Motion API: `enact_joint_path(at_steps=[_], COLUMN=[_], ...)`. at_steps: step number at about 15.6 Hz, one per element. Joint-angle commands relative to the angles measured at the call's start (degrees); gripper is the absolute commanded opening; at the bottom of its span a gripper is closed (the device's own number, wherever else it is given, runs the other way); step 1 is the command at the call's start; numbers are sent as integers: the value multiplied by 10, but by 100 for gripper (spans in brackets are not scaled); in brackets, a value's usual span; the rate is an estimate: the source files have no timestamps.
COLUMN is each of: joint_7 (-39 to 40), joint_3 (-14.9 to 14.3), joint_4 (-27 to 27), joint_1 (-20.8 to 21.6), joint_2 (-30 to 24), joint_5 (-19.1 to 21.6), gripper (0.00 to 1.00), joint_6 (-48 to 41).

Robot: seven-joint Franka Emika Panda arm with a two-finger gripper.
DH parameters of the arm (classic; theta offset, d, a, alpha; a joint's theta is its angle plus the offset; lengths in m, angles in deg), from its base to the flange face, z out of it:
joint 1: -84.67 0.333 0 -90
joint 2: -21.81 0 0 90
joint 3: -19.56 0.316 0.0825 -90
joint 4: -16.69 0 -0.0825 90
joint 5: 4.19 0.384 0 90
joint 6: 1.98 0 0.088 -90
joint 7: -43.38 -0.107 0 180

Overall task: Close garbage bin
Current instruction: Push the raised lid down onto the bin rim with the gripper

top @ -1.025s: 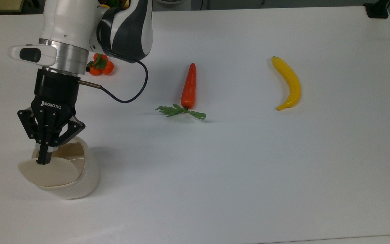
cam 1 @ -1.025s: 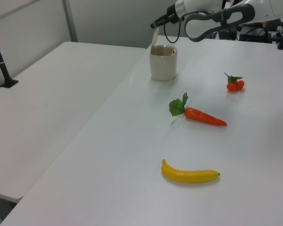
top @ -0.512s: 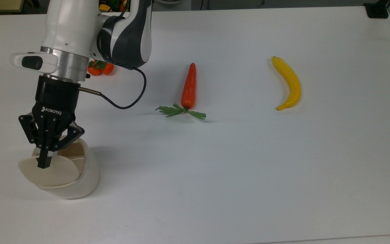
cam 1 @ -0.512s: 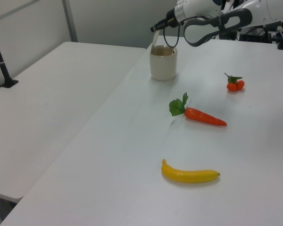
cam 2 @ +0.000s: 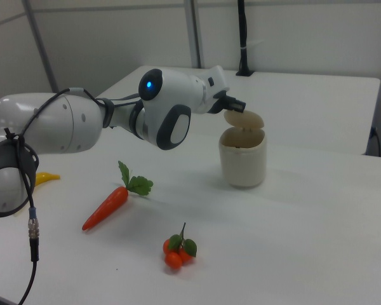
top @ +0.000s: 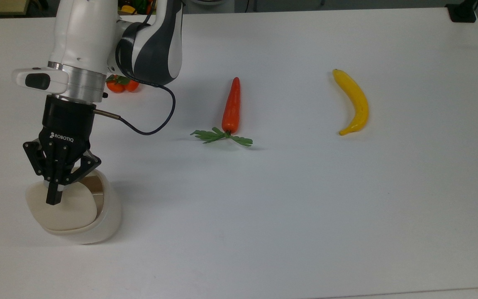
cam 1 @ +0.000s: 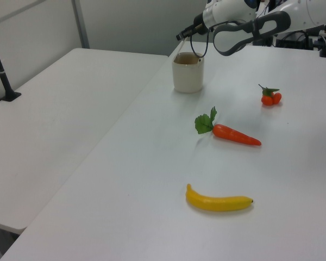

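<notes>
White table [top: 305, 207] — bin lid [top: 62, 205] half-open

You see the garbage bin [top: 102, 224] standing upright near the top view's lower left corner of the table, a cream-white rounded tub. Its beige lid [cam 2: 243, 119] is tilted up, half open, leaving the mouth partly uncovered.

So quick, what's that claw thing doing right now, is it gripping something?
Gripper: fingers closed, tip pressing on the bin lid, which is partly lowered. Not gripping it.
</notes>
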Motion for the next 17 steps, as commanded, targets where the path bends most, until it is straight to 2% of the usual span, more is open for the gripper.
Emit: enact_joint_path(at_steps=[1,7,17], joint_7=[2,12,37], joint_3=[-2,-1,1], joint_4=[84,133,192], joint_1=[4,2,2], joint_2=[-54,-84,-99], joint_5=[-11,-11,-11], gripper=[0,0,0], joint_6=[6,1,0])
